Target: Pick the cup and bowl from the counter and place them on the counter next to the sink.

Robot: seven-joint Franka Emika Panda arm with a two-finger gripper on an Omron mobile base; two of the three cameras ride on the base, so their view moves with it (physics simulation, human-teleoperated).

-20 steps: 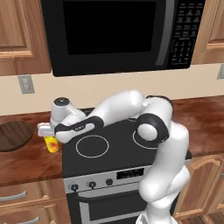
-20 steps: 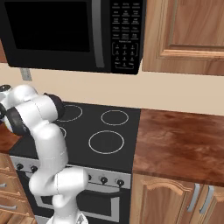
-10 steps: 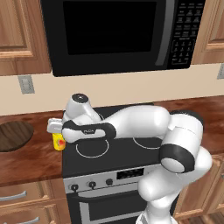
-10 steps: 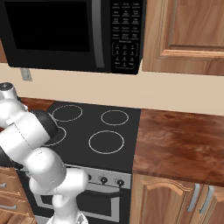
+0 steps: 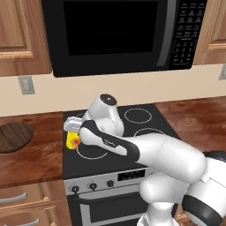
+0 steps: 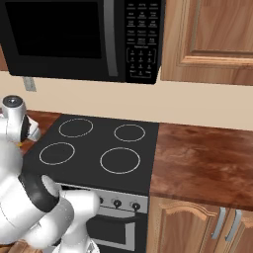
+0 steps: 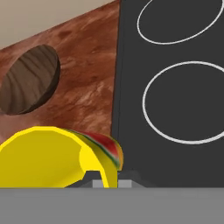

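Since a second ago the arm has swung right, carrying the cup over the black stovetop's left edge. One glossy wood-grain counter bears one shallow brown bowl, far left. The gripper seems clamped on the single yellow tapered cup.
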